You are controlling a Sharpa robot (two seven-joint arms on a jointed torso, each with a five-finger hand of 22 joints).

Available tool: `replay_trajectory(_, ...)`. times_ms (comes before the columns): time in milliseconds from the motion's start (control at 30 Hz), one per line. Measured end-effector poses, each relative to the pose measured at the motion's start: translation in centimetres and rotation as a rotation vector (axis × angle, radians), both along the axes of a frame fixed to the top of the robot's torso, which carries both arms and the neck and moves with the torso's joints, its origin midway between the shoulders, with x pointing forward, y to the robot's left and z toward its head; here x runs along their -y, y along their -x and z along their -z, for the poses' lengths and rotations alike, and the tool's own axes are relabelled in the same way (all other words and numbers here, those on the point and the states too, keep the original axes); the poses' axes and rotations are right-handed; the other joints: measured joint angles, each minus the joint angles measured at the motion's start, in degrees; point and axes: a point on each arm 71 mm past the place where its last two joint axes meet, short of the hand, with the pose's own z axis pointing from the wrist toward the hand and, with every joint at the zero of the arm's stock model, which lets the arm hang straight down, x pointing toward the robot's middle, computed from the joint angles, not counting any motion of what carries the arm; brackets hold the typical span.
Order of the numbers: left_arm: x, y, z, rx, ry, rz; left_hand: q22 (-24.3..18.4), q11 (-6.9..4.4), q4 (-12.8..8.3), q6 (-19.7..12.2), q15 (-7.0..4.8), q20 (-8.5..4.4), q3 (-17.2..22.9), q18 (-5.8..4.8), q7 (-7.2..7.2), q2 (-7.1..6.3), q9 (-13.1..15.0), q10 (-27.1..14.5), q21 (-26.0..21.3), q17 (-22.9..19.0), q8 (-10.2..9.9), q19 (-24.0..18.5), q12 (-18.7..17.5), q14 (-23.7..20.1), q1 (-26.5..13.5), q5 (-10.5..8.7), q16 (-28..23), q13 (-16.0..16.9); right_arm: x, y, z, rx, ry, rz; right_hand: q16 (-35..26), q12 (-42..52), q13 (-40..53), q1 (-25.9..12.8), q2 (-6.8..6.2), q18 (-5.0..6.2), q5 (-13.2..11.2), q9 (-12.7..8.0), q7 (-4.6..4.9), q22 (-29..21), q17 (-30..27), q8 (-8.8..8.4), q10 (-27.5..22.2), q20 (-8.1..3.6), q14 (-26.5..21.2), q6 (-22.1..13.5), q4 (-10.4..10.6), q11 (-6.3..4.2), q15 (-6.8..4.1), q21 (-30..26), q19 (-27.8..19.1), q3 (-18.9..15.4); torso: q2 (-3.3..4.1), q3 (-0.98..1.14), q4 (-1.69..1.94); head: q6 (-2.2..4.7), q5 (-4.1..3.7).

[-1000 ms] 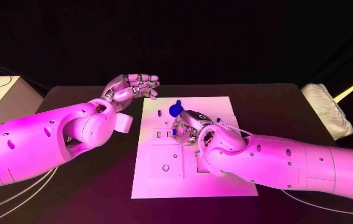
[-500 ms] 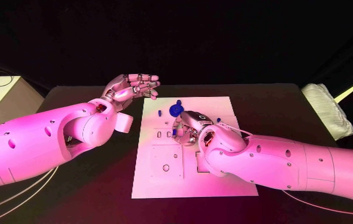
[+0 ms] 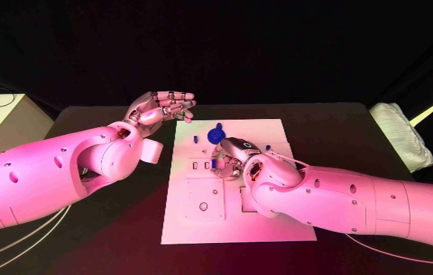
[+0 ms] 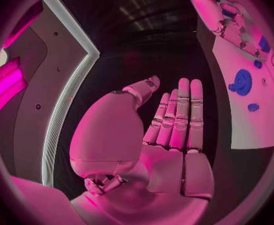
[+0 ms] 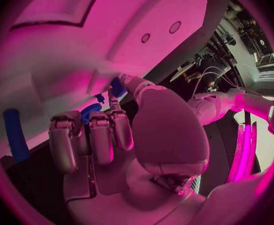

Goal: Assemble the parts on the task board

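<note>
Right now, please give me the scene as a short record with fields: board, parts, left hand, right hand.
board: white task board flat on the black table
parts: round blue part at the board's far end; small blue piece at the right hand's fingertips
left hand: left hand raised beside the board, fingers extended, holding nothing
right hand: right hand on the board, pinching the small blue piece

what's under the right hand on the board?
The right hand rests low over the task board. The right wrist view shows a small blue part at its fingertips, against the white surface. Whether it is seated stays hidden behind the fingers.
</note>
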Motion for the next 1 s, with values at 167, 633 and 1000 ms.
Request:
replay_trajectory(167, 0.0, 0.0, 0.0, 0.0, 0.0, 0.0, 0.0, 0.0, 0.0, 0.0, 0.0, 0.0, 0.0, 0.0, 0.0, 0.0, 0.0, 0.0, 0.0, 0.0, 0.0, 0.0, 0.0, 0.0, 0.0, 0.0, 0.0, 0.0, 0.0, 0.0, 0.0, 0.001, 0.0, -0.006, 0.0, -0.9, 0.0, -0.7, -0.69, 0.0, -2.0, -0.4, -0.04, 0.0, 0.0, -0.33, -0.5, 0.0, -0.2, -1.0, 0.7, 0.48, 0.17, 0.0, 0.0, -2.5, 0.0, 0.0, -0.01, 0.04, 0.05)
replay_trajectory(633, -0.1, 0.0, 0.0, -0.002, -0.003, -0.002, 0.2, 0.0, 0.2, 0.0, 0.12, 0.28, 0.2, 0.0, 0.0, 0.0, 0.0, 0.0, 0.2, 0.0, 0.0, -0.3, 0.0, -0.1, 0.0, 0.0, 0.4, 0.0, 0.1, 0.3, -0.3, 0.022, -0.033, -0.017, 0.0, -2.9, 0.0, 4.7, 2.12, 0.0, -6.7, -3.0, 1.27, 0.0, 0.0, -1.88, -2.9, 1.24, -0.2, -4.9, 8.4, 1.54, 1.41, 0.0, 0.0, -25.0, 0.07, 0.0, 0.02, 0.29, 0.02)
replay_trajectory(1000, -0.3, -0.4, 0.9, -0.048, -0.146, 0.023, 2.1, -3.72, 7.8, 5.0, -3.7, -2.54, -3.5, -0.01, -2.52, -1.96, 4.0, 9.9, 6.1, 11.8, 6.6, 5.2, 12.9, 8.6, -6.9, 0.2, 20.7, 7.2, 4.5, -0.4, -4.5, 0.105, -0.146, -0.022, 0.0, -3.6, 0.0, 8.4, 4.88, 0.0, -0.8, -3.6, 1.26, 0.0, 0.0, -1.88, -3.6, 1.24, -0.2, -4.9, 7.9, 1.45, 1.41, -2.0, 0.0, -24.2, -0.3, 0.1, -0.03, 0.43, 0.3)
